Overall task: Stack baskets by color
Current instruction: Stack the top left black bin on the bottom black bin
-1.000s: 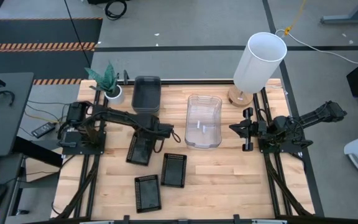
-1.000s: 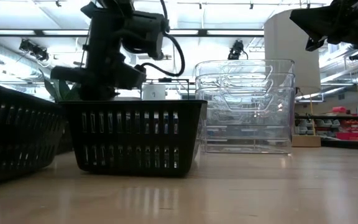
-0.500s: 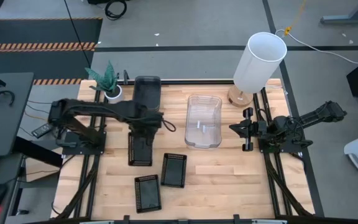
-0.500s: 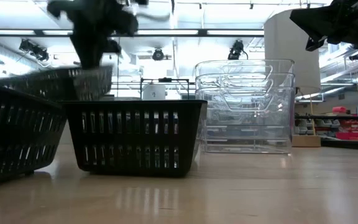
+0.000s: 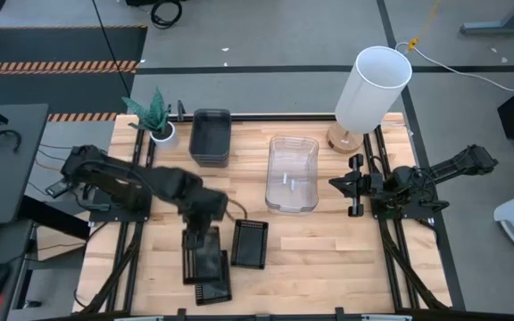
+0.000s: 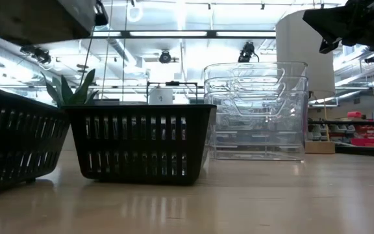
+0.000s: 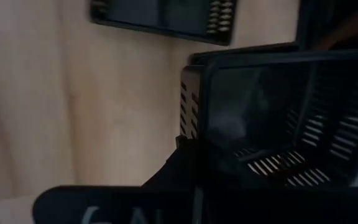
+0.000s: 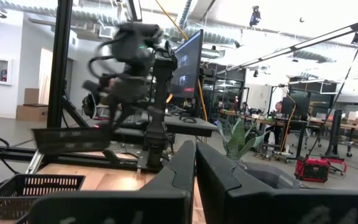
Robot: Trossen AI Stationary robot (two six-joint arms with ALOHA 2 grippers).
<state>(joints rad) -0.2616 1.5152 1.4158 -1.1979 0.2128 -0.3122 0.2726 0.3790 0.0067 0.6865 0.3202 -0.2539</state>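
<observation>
My left gripper is shut on a small black slotted basket and holds it in the air over the near part of the table. A second black basket rests on the table partly under it. A third stands just to its right. The low view shows the lifted basket from below, at the picture's top. Smoky-grey baskets sit nested at the back. The clear baskets sit nested at the centre. My right gripper waits shut at the right, raised above the table. My left gripper has the black basket by the rim of its far short end wall, pinched between the two fingers. The fingers come from above, slanting down. The basket hangs lifted clear of the table and about level, its length running toward the near edge.
A white cylindrical lamp stands at the back right and a small potted plant at the back left. Bare wood lies at the near right of the table.
My left gripper has risen and swung toward the table's near edge with the black basket. The basket, which stood slanted on the table by the grey stack, is now lifted clear, turned straight, and hangs over the nearest black basket.
</observation>
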